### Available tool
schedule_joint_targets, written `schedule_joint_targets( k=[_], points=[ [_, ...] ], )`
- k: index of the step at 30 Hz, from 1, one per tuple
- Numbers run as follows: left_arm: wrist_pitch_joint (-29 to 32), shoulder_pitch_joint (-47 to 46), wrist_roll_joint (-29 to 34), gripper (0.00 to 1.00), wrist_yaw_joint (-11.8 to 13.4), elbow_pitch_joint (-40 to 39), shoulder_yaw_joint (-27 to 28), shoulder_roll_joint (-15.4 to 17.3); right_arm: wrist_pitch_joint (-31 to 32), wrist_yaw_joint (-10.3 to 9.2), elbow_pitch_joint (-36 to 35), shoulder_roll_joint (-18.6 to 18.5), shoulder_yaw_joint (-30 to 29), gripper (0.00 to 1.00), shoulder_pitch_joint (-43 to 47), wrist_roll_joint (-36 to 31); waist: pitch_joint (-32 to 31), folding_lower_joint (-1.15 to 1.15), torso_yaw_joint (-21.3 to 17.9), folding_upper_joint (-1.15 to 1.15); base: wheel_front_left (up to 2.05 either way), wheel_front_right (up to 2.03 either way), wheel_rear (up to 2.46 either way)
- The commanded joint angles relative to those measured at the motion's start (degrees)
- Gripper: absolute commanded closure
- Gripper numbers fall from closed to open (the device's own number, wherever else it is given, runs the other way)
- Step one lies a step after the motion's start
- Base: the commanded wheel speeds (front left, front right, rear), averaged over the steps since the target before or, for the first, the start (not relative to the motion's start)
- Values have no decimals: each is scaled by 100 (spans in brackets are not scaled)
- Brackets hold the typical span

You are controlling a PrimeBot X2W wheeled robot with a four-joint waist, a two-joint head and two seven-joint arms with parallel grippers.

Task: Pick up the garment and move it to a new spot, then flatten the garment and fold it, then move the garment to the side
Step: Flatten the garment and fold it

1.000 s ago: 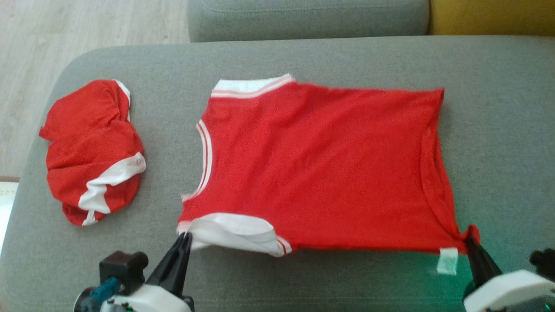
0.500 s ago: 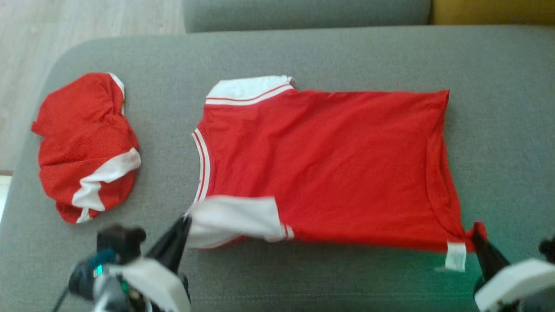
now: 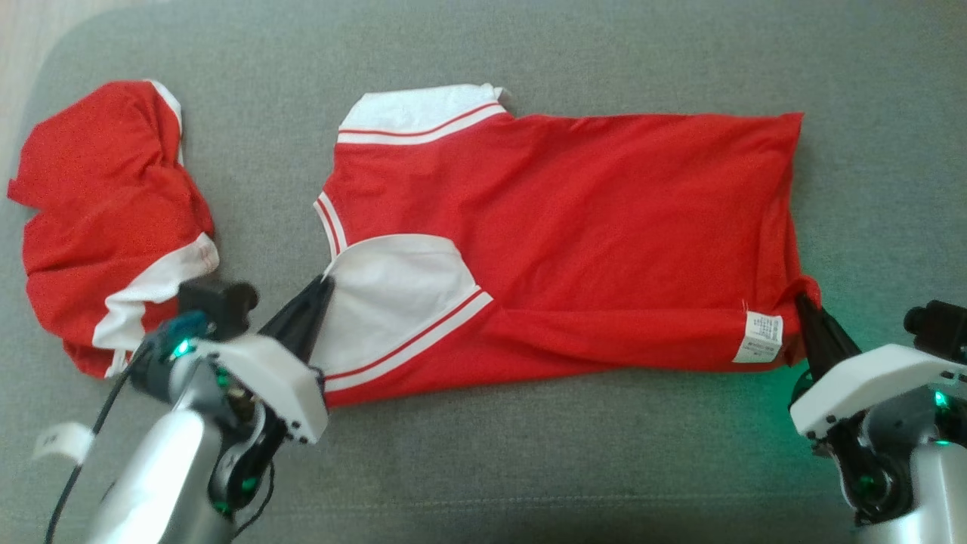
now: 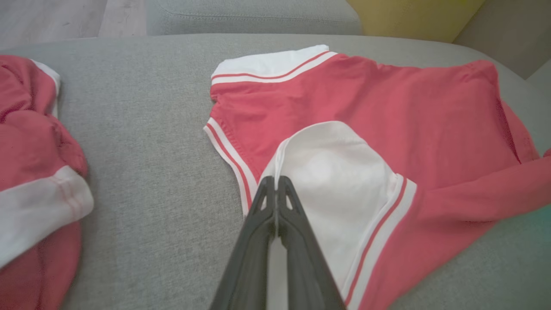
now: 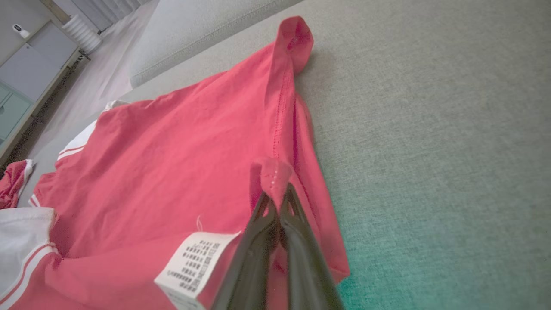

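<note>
The garment (image 3: 589, 211) lies between left end effector (image 3: 325, 282) pinching its sleeve and right end effector (image 3: 798, 298) pinching its hem.

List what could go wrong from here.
1. The left gripper and right gripper each pinch just a sliver of the red shirt; either corner could slip out.
2. The near edge is slack between them, so the fold may land crooked.
3. The other red garment lies close beside the left arm and might snag.

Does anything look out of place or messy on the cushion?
Nothing damaged. A second red garment lies crumpled at the left end of the cushion, and the care label on the red shirt sticks out at the corner the right gripper pinches.
</note>
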Motion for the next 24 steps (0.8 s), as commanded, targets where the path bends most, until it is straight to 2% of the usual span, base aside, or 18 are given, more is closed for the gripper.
schedule_joint_targets(
  k=[1,2,3,4,5,6,7,10,11,15,19,24],
  points=[
    [-117,-411,65,100,-64,36,137,64,-153,43,-55,-60,97,100,-266,-11,86,0,15,0,0,0,0],
    [-193,-484,89,100,-91,161,103,39,-275,43,10,-60,110,100,-317,-11,107,0,9,0,0,0,0],
    [-222,-529,97,100,-117,304,61,16,-346,43,99,-60,137,77,-339,-43,125,0,3,0,0,0,0],
    [-222,-529,97,100,-117,304,61,16,-346,43,99,-60,137,77,-339,-43,125,0,3,0,0,0,0],
    [-269,-563,90,76,-137,422,36,-14,-446,43,161,-60,163,29,-361,-45,140,0,-1,0,0,0,0],
    [-337,-590,96,29,-149,515,20,-36,-548,43,217,-60,185,0,-377,-38,153,0,-7,0,0,0,0],
    [-427,-601,99,0,-155,583,16,-59,-644,43,264,-60,207,0,-381,-49,163,0,-10,0,0,0,0],
    [-825,-556,155,0,-61,659,78,-114,-1145,43,199,-60,332,0,-364,-196,176,0,-10,0,0,0,0],
    [-1202,-464,234,0,95,620,164,-147,-1546,43,81,-99,452,0,-290,-449,159,0,-2,0,0,0,0],
    [-1916,-252,449,0,449,415,315,-219,-2196,43,-253,-273,625,0,-92,-917,71,0,58,0,0,0,0],
    [-2134,50,616,0,735,84,452,-247,-2413,43,-666,-329,777,0,150,-1261,-94,0,60,0,0,0,0],
    [-2190,568,753,0,992,-398,546,-238,-2337,43,-1124,-298,902,0,560,-1421,-295,0,36,0,0,0,0]
  ],
)
